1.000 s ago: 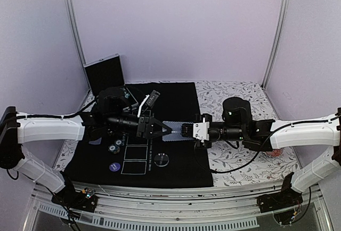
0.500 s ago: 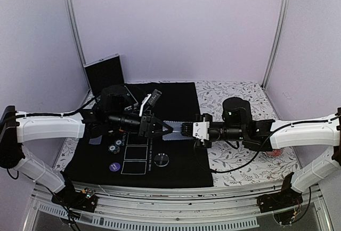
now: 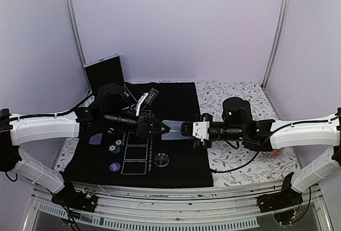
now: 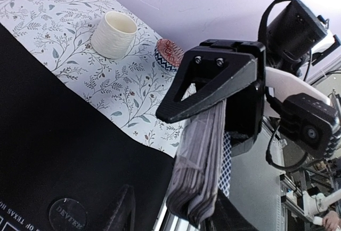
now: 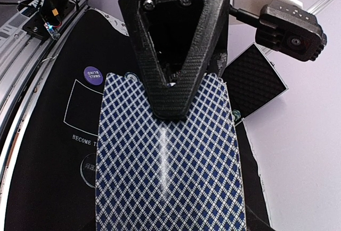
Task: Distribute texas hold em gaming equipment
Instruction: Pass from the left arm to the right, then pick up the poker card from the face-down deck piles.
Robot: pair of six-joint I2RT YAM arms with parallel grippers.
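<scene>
Deck of playing cards [image 3: 171, 129] is held in the air above the black mat [image 3: 176, 97], between the two arms, lattice back upward. One end is clamped by the right gripper [image 3: 185, 129]. The other end is straddled by the left gripper [image 3: 156, 129]. Its jaws stand apart and a gap is seen beside the deck in the left wrist view, so no grip is judged there.

Laid on the mat towards the left arm: a purple disc [image 3: 114, 166] marked small blind, a clear disc [image 3: 162, 159], and a few poker chips [image 3: 114, 146]. No card is seen in the outlined boxes [image 3: 136, 159].

Judgement: discs and chips are set out. The deck is whole and undealt, so the greater part of the distribution is left.
</scene>
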